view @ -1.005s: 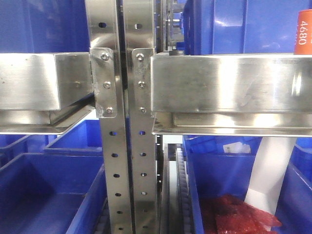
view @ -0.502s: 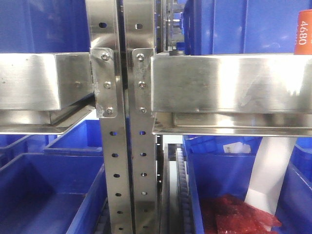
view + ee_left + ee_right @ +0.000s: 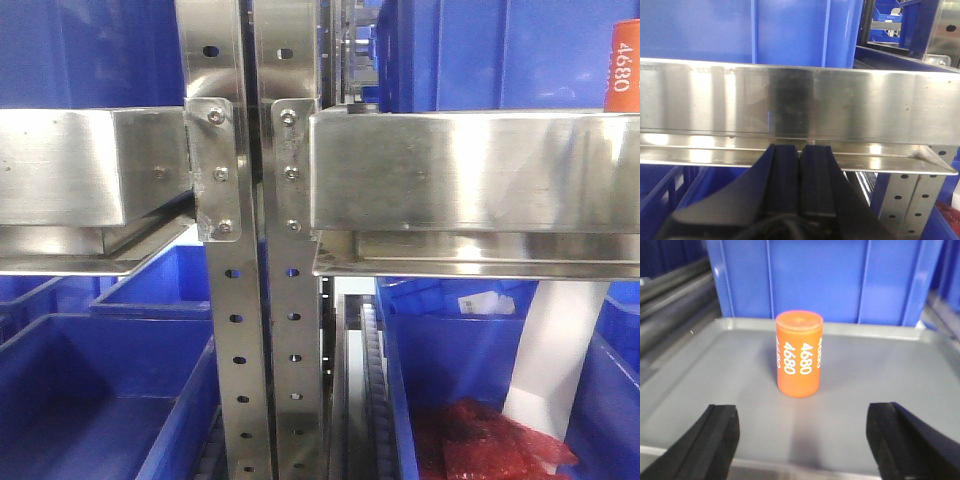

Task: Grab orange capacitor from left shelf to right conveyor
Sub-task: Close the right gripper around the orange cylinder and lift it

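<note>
Little is shifting since earlier; the right gripper (image 3: 804,412) is gaping wide, needing to straddle the orange capacitor (image 3: 799,354) squarely.

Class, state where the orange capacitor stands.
Right wrist view: the capacitor stands upright on the tray, centred ahead of the open right gripper, blue bin behind.

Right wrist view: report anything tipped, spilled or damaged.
Nothing stands out. The orange capacitor stands upright and intact on the grey tray, clear of the blue bin behind, ahead of the open right end effector.
</note>
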